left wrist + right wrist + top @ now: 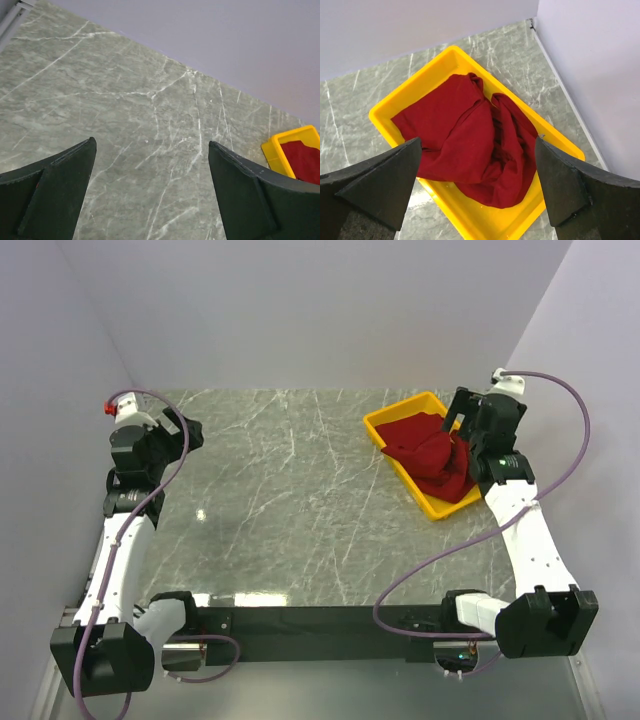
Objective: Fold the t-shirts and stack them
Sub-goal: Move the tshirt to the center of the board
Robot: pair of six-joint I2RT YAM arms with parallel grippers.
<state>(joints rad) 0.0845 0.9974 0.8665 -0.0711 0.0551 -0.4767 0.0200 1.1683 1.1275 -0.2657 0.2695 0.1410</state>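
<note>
**Red t-shirt bunched in the yellow tray, both grippers spread**

One container shows: a rectangular yellow plastic tray (410, 82) with low, sloped walls, sitting on the grey marbled table (150, 100) near the corner where two pale walls meet. In it lies a single dark red t-shirt (465, 135), crumpled and unfolded. The cloth covers most of the tray floor. One flatter panel spreads toward the left finger's side, and deeper folds and a rounded bulge sit toward the right finger's side. Yellow rim shows round most of the cloth in the right wrist view. No print or writing can be made out on the shirt or the tray.

The right gripper (477, 150) hangs over the tray with its fingers spread wide. The shirt lies between them and just beyond their tips, and nothing is pinched.

The left gripper (151, 145) is well apart from the tray, over bare table, its fingers likewise spread wide and holding nothing. From there a corner of the tray, with a patch of red cloth inside, shows beyond the tip of its right finger, toward the far wall.
</note>
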